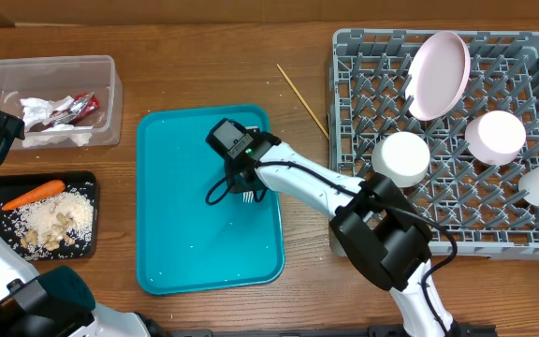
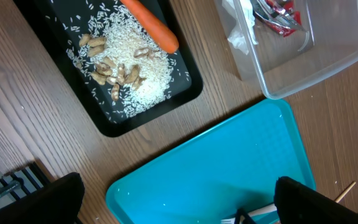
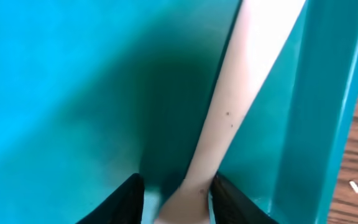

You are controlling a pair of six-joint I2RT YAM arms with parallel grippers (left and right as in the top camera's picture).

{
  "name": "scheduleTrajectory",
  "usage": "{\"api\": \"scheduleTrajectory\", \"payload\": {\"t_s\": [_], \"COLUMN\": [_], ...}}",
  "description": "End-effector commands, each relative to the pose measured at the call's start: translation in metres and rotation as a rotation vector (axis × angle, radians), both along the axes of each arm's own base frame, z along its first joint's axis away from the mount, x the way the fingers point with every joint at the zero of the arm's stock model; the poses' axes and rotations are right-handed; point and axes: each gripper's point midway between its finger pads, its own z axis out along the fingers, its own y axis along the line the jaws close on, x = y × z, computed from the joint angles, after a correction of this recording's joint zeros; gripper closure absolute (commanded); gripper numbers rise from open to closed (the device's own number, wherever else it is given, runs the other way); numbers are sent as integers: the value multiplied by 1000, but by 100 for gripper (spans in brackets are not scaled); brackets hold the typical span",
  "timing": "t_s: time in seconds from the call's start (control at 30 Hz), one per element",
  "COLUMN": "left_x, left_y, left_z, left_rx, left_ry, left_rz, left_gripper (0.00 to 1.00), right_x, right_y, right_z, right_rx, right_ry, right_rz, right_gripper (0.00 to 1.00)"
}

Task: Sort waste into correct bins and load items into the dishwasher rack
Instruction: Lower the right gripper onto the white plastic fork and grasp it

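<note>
Wooden table (image 1: 307, 285): right pincer (image 3: 176, 190) straddles white fork (image 3: 229, 112) on teal tray (image 1: 185, 239).

Even, bright light from above falls on my bench, leaving only a soft shadow at the middle of the teal tray (image 1: 176, 234). My right wrist view is close and blurred: the fork handle (image 3: 229, 118) has soft edges, and a dark shadow lies beside it. My left wrist view is sharp, with faint sheen on the clear tub (image 2: 334, 62).

overhead straight down, wrist views downward, right seemingly nearest, all sharing teal tray (image 1: 185, 234)
</note>
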Motion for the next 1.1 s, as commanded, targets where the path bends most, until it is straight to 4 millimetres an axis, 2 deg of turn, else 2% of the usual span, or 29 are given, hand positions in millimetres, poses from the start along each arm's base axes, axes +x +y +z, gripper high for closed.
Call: {"api": "scheduleTrajectory", "payload": {"t_s": [0.0,0.23,0.4,0.5,0.73,1.07], "left_x": [-1,-1,-1,-1,-1,-1], "left_y": [2,2,2,2,2,2], "left_z": [-2,-2,-2,-2,-2,-2], "left_rx": [-1,-1,-1,-1,-1,-1], "left_ry": [10,9,9,9,9,9], "left_rz": [12,13,13,13,13,13], "left_gripper": [0,0,0,0,0,0], "right_x": [-8,-10,-10,-10,-9,-6], "right_y": [0,-9,-10,-10,-10,-7], "right_z": [-16,-25,-26,-25,-24,-10], "right_rx": [-18,-44,-50,-52,-53,-49], "right_ry": [34,53,56,53,51,48], "right_rz": [-12,-90,-91,-92,-91,-91], "right_gripper": [62,65,77,79,96,96]}}
